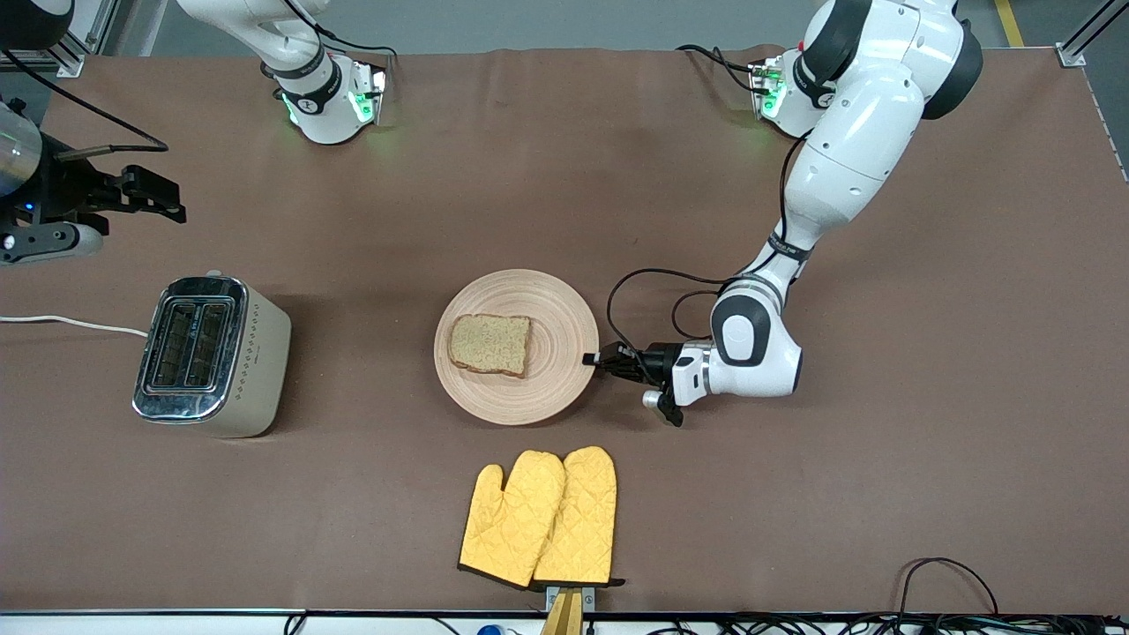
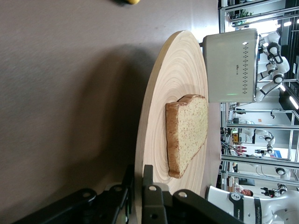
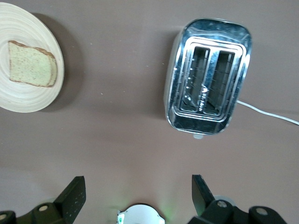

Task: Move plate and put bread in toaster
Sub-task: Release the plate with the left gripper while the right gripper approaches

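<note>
Though near, mitts (image 1: 540,519) off plate (image 1: 556,388).

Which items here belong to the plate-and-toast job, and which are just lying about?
Job items:
- round beige wooden plate, its rim between the left hand's fingers
- brown speckled bread slice, lying on the plate
- cream two-slot toaster with chrome top
- right hand, open, moving above the table near the toaster

Lying about:
- pair of yellow quilted oven mitts

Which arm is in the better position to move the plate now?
The left. Its gripper is low at the plate's rim, fingers either side of the edge. The right gripper moves open above the table near the toaster.
</note>
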Controlling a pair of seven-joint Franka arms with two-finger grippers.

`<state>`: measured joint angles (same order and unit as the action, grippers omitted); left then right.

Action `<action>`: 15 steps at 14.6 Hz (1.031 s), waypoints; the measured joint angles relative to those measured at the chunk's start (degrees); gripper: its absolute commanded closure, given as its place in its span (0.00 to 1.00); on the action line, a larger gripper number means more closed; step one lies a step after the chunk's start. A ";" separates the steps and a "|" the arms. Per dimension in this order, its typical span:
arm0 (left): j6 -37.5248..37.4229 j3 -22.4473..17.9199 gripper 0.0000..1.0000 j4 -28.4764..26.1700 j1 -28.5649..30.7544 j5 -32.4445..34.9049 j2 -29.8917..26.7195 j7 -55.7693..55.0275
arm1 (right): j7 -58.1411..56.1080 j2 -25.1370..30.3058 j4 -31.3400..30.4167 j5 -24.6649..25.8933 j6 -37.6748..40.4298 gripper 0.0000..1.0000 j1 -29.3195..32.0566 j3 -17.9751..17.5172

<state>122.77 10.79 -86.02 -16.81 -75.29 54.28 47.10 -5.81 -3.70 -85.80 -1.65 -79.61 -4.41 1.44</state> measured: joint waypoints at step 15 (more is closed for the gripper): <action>-7.94 -0.40 0.00 4.29 8.12 27.51 -13.87 -40.84 | 21.83 -11.07 -11.69 -6.75 -23.90 0.00 -13.22 -0.29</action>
<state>114.83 10.39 -81.73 -8.69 -47.78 40.41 6.26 16.02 -14.77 -97.49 -8.40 -103.50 -17.63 1.15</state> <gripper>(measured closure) 0.000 0.000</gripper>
